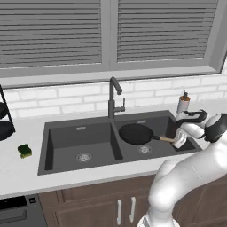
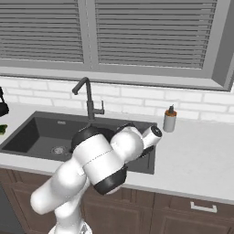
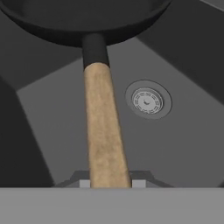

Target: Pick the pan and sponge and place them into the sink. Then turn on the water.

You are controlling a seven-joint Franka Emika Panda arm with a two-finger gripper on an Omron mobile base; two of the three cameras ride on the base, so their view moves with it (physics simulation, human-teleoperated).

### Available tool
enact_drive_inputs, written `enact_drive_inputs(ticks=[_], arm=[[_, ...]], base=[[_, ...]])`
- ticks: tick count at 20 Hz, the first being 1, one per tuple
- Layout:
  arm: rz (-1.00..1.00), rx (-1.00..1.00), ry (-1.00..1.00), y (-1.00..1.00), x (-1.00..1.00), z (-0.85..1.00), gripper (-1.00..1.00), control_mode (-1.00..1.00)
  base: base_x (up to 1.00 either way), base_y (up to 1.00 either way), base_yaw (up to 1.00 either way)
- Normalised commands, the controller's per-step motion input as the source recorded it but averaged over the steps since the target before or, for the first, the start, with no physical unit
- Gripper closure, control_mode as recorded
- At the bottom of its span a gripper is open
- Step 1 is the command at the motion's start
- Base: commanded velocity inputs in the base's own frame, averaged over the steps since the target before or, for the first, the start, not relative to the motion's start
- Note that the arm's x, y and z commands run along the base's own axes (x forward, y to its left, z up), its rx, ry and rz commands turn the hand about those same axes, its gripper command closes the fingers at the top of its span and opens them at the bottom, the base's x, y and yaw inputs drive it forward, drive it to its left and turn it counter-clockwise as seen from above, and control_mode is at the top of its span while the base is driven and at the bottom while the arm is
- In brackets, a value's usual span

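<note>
- Here, the round black shallow frying pan (image 1: 135, 134) with its straight light-brown wooden handle hangs inside the right basin of the dark grey rectangular double-basin sink (image 1: 80, 128), above that basin's round silver drain (image 3: 148, 102).
- The pan's bowl lies toward the central divider, and the handle points right toward the arm.
- The two-finger gripper (image 1: 176, 141) is at the end of that handle, down in the right basin; in the hand view the wooden handle runs between the two dark finger tips (image 3: 81, 183), which sit narrow and close against it on either side, so the jaws are clamped on the handle.
- The small rectangular green sponge with a yellow layer (image 1: 25, 150) lies on the white counter (image 1: 17, 170) to the left of the sink, well apart from the pan.
- The tall dark grey gooseneck faucet (image 1: 113, 97) stands behind the divider at the far edge of the sink.
- A small soap bottle (image 2: 170, 119) stands on the counter to the far right of the sink.
</note>
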Motion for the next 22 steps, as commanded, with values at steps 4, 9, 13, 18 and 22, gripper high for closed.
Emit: enact_drive_inputs(ticks=[4, 9, 13, 18, 22], arm=[[-0.03, 0.00, 0.00, -0.20, 0.29, -0.19, 1.00, -1.00], [-0.06, -0.12, 0.06, -0.03, 0.25, -0.19, 1.00, -1.00], [-0.08, -0.24, 0.11, 0.07, 0.14, -0.24, 1.00, -1.00], [-0.06, -0.21, 0.06, 0.01, 0.11, -0.35, 1.00, -1.00], [-0.06, -0.17, 0.06, 0.26, 0.15, -0.29, 1.00, -1.00]], base=[[0.00, 0.00, 0.00], [0.00, 0.00, 0.00], [0.00, 0.00, 0.00], [0.00, 0.00, 0.00], [0.00, 0.00, 0.00]])
